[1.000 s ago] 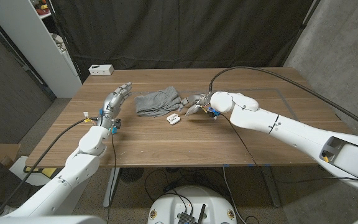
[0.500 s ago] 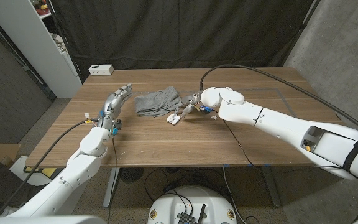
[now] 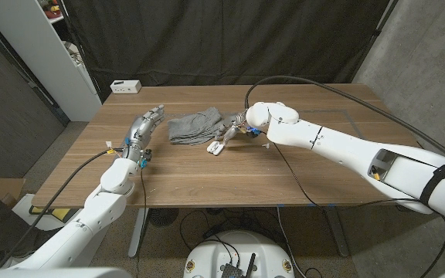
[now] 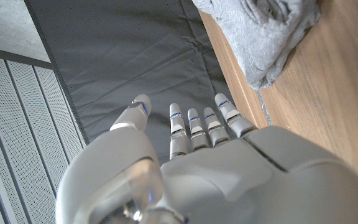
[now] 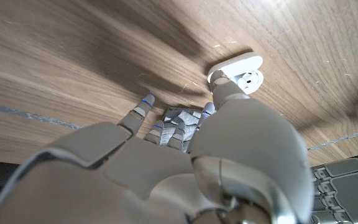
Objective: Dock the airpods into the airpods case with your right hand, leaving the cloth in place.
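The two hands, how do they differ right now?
The left hand holds nothing, fingers extended near the table's left side; the right hand curls over the airpods case beside the cloth. The left arm stays short; the right arm stretches far across. Both are white.

desk: brown wooden rectangular desk [image 3: 207, 174], grain running lengthwise
box: small white rectangular box [image 3: 125, 86] at the desk's 11 o'clock corner
curtain: dark fabric curtain [image 3: 222, 38] hanging behind the desk at 12 o'clock
shelf: white shelf unit [image 3: 49, 46] at 10 o'clock, beside the curtain
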`<control>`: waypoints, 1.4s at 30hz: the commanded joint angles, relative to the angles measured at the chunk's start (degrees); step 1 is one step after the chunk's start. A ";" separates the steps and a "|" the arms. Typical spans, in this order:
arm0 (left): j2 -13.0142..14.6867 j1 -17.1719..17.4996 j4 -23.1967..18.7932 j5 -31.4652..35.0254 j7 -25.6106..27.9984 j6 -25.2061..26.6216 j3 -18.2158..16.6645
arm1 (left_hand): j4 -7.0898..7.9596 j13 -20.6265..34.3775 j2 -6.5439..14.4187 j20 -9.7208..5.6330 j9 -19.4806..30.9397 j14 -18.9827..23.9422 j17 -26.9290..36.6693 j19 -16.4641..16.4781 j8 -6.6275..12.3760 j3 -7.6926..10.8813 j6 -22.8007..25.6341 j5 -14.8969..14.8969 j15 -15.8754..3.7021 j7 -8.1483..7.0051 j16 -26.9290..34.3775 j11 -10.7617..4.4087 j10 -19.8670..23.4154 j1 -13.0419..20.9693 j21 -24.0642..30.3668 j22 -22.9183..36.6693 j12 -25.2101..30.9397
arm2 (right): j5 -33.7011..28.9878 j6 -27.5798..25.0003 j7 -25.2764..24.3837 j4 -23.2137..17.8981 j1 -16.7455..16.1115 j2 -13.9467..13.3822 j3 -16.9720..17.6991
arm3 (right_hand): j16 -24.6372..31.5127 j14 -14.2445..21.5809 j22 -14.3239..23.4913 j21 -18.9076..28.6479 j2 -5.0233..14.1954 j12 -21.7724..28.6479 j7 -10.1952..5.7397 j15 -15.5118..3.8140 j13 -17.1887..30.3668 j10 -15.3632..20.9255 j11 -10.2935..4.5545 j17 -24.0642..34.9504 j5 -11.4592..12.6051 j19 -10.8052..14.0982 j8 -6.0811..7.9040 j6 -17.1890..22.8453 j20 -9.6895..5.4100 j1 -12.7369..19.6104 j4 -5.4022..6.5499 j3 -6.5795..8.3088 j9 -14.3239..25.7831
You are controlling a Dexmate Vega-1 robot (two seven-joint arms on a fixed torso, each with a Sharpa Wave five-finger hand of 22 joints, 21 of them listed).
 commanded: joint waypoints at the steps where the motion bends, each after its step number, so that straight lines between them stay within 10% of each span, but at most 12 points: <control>1: -0.33 0.01 0.55 -0.26 0.15 -0.17 0.13 | -0.33 0.34 0.15 0.05 0.17 0.45 0.20 0.48 -0.32 -0.04 0.29 0.23 0.13 0.00 0.19 0.04 0.60 0.37 -0.25 0.27 0.03 | 0.88 2.72 0.37 2.84 1.44 2.17 -0.98 | 0.21 0.38 0.25 0.30 0.18 0.17 0.20 -0.40 0.08 0.12 -0.33 0.11 0.28 0.72 -0.11 -0.09 -0.13 -0.35 0.17 -0.04 0.12; 14: -0.37 0.40 0.41 -0.31 0.89 0.17 0.02 | -0.33 0.43 0.17 0.24 0.23 0.50 0.20 0.51 -0.50 -0.17 0.48 0.29 0.13 0.02 0.12 0.10 0.54 0.38 -0.60 0.30 -0.07 | 0.45 5.98 -0.79 7.66 1.84 4.44 -2.28 | 0.15 0.63 0.28 0.24 1.58 0.08 0.09 -1.13 0.19 -0.35 -1.47 0.15 0.60 1.02 0.38 0.86 -1.13 1.30 -0.61 1.09 0.25; 24: -0.37 -0.39 1.00 -0.47 0.35 0.66 0.35 | -0.32 0.47 0.16 0.26 0.27 0.51 0.20 0.59 -0.62 -0.26 0.56 0.31 0.13 0.07 0.09 0.07 0.55 0.34 -0.78 0.31 -0.12 | -0.71 6.48 -2.74 9.05 1.08 4.61 -2.37 | 0.46 3.06 0.33 0.56 1.91 1.73 0.16 -2.57 0.63 4.41 -2.44 0.17 0.06 3.52 4.38 13.61 -2.69 2.26 -0.23 1.83 1.35; 42: 0.15 -1.15 1.68 -1.00 -0.75 1.14 0.43 | -0.14 0.54 0.19 0.43 0.33 0.47 0.23 0.71 -0.92 -0.37 0.47 0.34 -0.02 -0.17 0.03 0.16 0.51 0.07 -1.16 0.35 -0.26 | -0.25 1.89 -1.04 5.14 0.08 2.59 -1.41 | 0.99 6.30 0.35 0.71 0.83 2.89 0.31 -3.79 0.95 9.34 -2.37 0.14 -0.47 5.71 5.68 20.07 -3.21 3.06 -0.63 1.62 1.90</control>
